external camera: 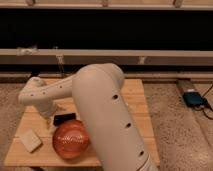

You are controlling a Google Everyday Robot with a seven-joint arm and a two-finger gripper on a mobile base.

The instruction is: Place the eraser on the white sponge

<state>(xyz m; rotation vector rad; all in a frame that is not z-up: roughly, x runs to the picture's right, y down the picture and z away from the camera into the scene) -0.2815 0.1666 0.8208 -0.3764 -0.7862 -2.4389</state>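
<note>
The eraser [65, 119] is a small black block lying on the wooden table [137, 107], just above the orange plate's rim. The white sponge [31, 140] lies near the table's front left corner, left of the plate. My gripper [49, 121] hangs at the end of the white arm [100, 115], just left of the eraser and above and to the right of the sponge. It is mostly hidden behind the wrist. I cannot tell whether it touches the eraser.
An orange plate [71, 139] sits at the front of the table between the sponge and the arm. The large white arm covers the table's middle. A blue device [192, 98] with a cable lies on the floor at the right. A dark ledge runs behind.
</note>
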